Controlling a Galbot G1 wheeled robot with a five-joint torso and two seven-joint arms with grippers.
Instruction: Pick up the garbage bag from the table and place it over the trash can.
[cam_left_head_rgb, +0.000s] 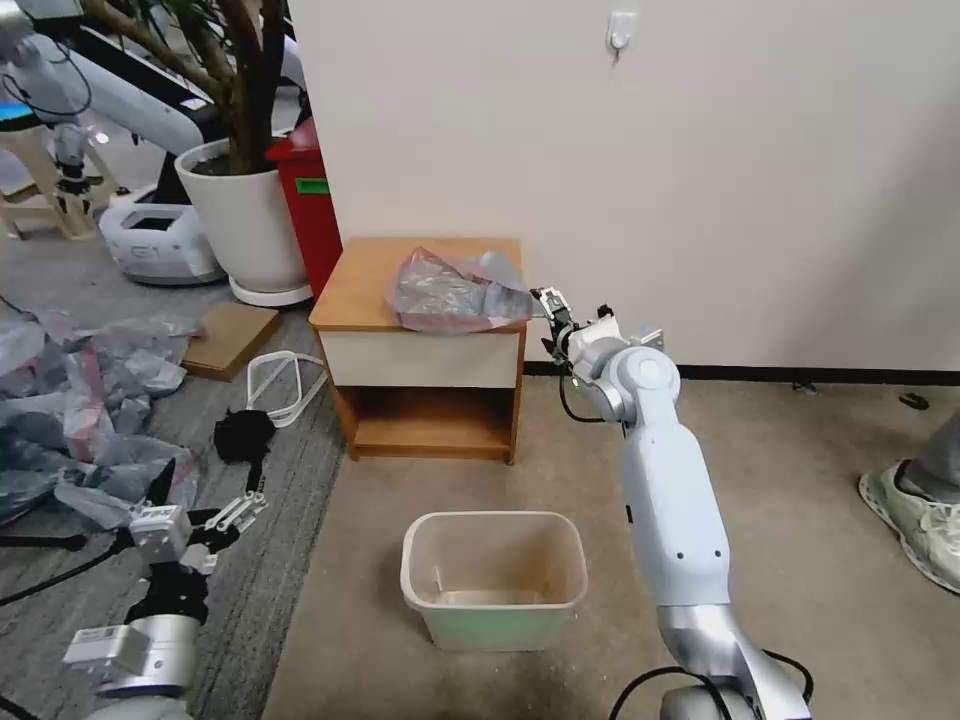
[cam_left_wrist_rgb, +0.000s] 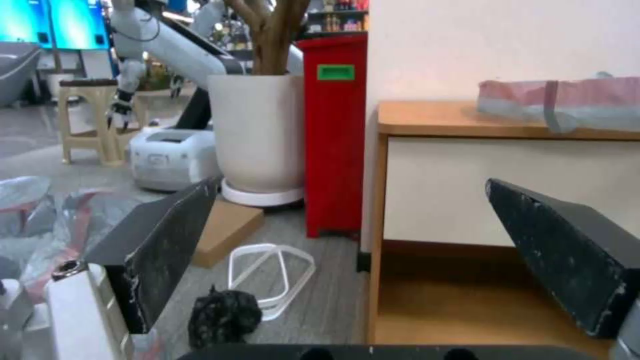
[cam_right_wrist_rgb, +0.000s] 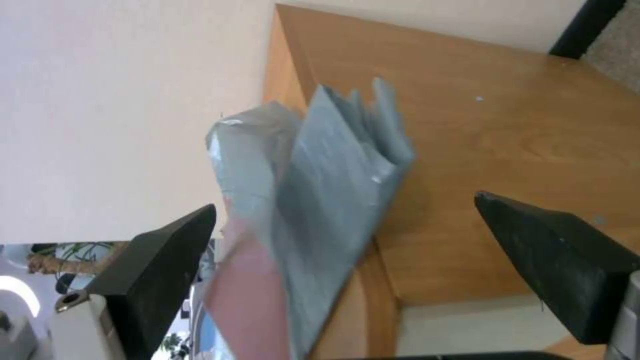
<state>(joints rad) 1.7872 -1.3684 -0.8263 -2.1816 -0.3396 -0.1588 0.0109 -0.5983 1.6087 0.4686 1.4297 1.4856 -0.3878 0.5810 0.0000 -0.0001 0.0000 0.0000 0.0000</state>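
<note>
The garbage bag (cam_left_head_rgb: 455, 292), crumpled grey plastic with a pink band, lies on the right half of the table (cam_left_head_rgb: 365, 280). My right gripper (cam_left_head_rgb: 548, 305) is at the table's right edge, open, its tips just beside the bag. In the right wrist view the bag (cam_right_wrist_rgb: 313, 200) sits between and ahead of the spread fingers (cam_right_wrist_rgb: 560, 260), not clamped. The beige trash can (cam_left_head_rgb: 490, 625) stands empty on the floor in front of the table. My left gripper (cam_left_head_rgb: 235, 512) hangs low at the left, open; its wrist view shows the table (cam_left_wrist_rgb: 427, 120) and the bag (cam_left_wrist_rgb: 560, 100) farther off.
A heap of grey-and-pink bags (cam_left_head_rgb: 80, 400) covers the floor at left. Beside the table lie a white frame (cam_left_head_rgb: 285, 380), a black lump (cam_left_head_rgb: 243, 435) and a wood board (cam_left_head_rgb: 230, 335). A red bin (cam_left_head_rgb: 310, 200) and white planter (cam_left_head_rgb: 245, 210) stand behind. A shoe (cam_left_head_rgb: 915, 515) is at right.
</note>
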